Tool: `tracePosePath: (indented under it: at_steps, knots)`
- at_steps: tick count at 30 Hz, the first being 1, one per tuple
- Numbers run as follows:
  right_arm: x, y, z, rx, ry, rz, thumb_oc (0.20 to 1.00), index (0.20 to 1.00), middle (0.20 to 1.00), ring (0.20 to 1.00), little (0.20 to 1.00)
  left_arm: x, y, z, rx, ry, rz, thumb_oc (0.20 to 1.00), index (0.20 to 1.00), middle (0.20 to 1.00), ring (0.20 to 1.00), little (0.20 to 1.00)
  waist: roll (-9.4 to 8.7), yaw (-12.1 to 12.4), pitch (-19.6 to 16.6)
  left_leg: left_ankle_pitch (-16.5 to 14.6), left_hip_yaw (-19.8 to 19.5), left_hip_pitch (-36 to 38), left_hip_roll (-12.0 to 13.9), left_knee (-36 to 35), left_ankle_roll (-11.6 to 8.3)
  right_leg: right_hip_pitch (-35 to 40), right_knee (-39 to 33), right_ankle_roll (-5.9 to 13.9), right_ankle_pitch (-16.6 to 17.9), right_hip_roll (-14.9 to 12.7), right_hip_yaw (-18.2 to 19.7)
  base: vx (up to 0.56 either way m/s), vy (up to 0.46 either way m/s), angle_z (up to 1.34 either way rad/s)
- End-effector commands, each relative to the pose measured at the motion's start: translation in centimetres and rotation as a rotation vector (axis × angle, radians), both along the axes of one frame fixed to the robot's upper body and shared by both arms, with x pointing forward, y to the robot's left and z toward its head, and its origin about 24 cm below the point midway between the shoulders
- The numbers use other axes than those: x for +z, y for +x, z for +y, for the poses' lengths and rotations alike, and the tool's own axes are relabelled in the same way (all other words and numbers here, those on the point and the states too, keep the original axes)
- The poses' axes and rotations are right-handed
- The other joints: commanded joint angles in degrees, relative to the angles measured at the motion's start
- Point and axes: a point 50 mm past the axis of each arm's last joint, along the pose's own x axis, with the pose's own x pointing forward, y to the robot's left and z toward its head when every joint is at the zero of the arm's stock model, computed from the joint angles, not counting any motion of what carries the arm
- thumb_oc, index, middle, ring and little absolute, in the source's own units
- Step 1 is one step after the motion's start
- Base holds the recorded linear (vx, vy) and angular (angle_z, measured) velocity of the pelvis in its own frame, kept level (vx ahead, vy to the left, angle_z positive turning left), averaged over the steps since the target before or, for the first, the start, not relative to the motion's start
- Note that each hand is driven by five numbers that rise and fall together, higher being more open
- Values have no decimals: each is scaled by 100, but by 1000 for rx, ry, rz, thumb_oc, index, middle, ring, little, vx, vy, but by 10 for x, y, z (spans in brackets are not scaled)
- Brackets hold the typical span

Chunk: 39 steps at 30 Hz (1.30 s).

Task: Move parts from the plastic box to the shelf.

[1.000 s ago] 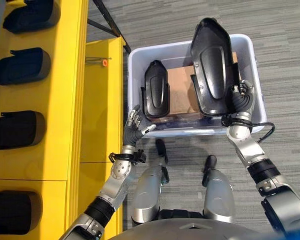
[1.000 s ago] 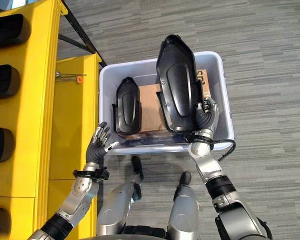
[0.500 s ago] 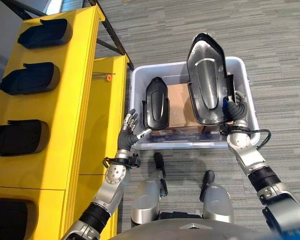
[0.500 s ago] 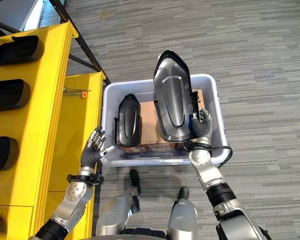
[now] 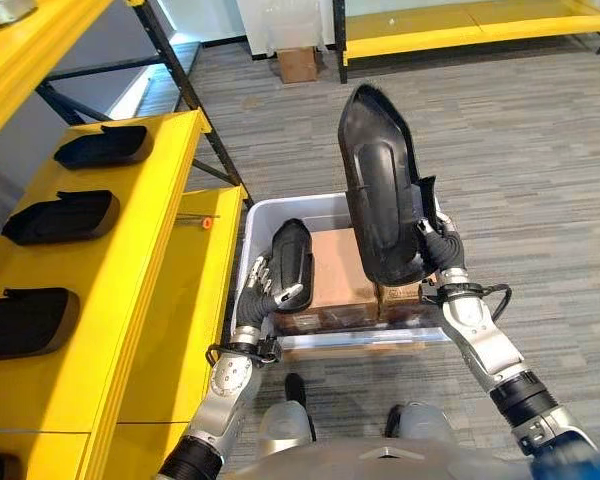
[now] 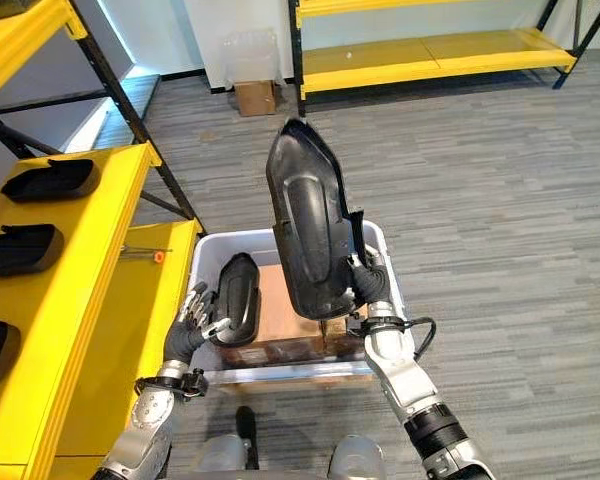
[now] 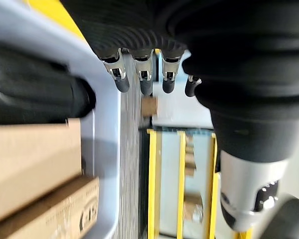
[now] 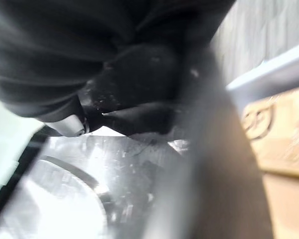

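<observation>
Black part lifted above the plastic box

The right robot hand grips the large black part upright over the plastic box; the left robot hand, fingers spread, hovers beside a smaller part inside.

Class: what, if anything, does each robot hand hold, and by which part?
The right hand grips the large black part by its lower edge. The left hand is open, holding nothing.

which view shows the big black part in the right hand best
The left eye view: the big black part shows whole, raised above the plastic box, the right hand gripping its lower edge. Right eye view matches; the right wrist view shows a close blur.
</observation>
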Motion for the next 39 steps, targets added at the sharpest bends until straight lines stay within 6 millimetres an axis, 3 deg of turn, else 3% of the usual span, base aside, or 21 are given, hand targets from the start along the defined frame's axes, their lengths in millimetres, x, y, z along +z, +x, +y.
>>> tracePosePath:
  at_steps: [1,9,14,15,16,19,23,27,31,33,35,36,39]
  knots:
    - [50,21,14,53,93,-227,200,200,200,200,200,30,18,5,10,37,-150,1000,1000,1000,1000,1000,-107,24,281,-343,-294,157,151,23,-164,575,-1049,27,689,-79,62,-14,-41,-1]
    - [53,25,21,93,101,-223,200,200,200,200,200,32,18,18,91,27,-142,1000,1000,1000,1000,1000,-8,167,310,-264,-488,62,157,70,-206,571,-747,-124,460,-50,-102,-55,-87,7]
    - [59,31,29,149,73,-222,200,200,200,200,200,29,13,28,186,-15,-132,1000,1000,1000,1000,1000,86,313,475,231,-688,-123,367,140,-339,413,-356,-271,271,-76,-335,-93,-98,11]
    - [59,32,32,165,65,-212,200,200,200,200,200,25,9,30,212,-23,-123,1000,1000,1000,1000,1000,111,342,514,519,-590,-189,497,126,-403,407,-297,-297,238,-116,-480,-99,-69,20]
    - [59,30,33,159,59,-214,200,200,200,200,200,22,7,30,205,-31,-115,1000,1000,1000,1000,1000,80,303,557,705,-199,-238,642,165,-451,456,-254,-305,207,-208,-692,-82,-107,32]
    - [52,23,31,139,59,-204,200,200,200,200,200,19,6,24,158,-28,-132,1000,1000,1000,1000,1000,-71,70,564,864,973,-266,961,560,-641,599,-309,-263,188,-436,-1254,-178,-84,117]
    - [52,21,29,164,78,-212,200,200,200,200,200,32,13,24,146,-12,-195,1000,1000,1000,1000,1000,-279,-37,427,268,1418,27,1101,1328,-485,462,-295,-245,285,-660,-1496,-245,-1,100]
    - [54,21,28,189,118,-210,200,200,200,200,200,43,21,19,102,21,-236,1000,1000,1000,1000,1000,-397,-116,225,-30,1453,326,1134,1955,-434,305,-332,-313,319,-667,-1558,-202,111,63]
    - [55,18,27,212,163,-207,200,200,200,200,200,53,24,13,52,105,-292,1000,1000,1000,1000,1000,-253,-177,41,-397,1675,664,796,1299,-254,136,-248,-141,410,-772,-1648,-129,296,59]
    - [52,13,30,208,202,-196,200,200,200,200,200,59,24,11,14,129,-315,1000,1000,1000,1000,1000,-176,-181,-29,-567,1859,714,642,794,-141,241,-395,70,605,-883,-1694,-99,379,93]
    - [51,12,32,210,220,-189,200,200,200,200,200,62,23,11,11,135,-325,1000,1000,1000,1000,1000,-165,-130,-63,-721,1853,726,493,569,-67,309,-533,220,792,-968,-1714,-113,432,105]
    - [52,10,38,239,235,-180,200,200,200,200,200,69,21,13,28,177,-354,1000,1000,1000,1000,1000,-146,1,-98,-829,1809,735,289,362,11,440,-780,385,1078,-1061,-1824,-133,487,64]
    - [53,8,47,281,232,-180,200,200,200,200,200,74,19,17,48,210,-377,1000,1000,1000,1000,1000,-153,162,-96,-864,1728,717,136,288,73,523,-956,503,1313,-1153,-1945,-126,328,48]
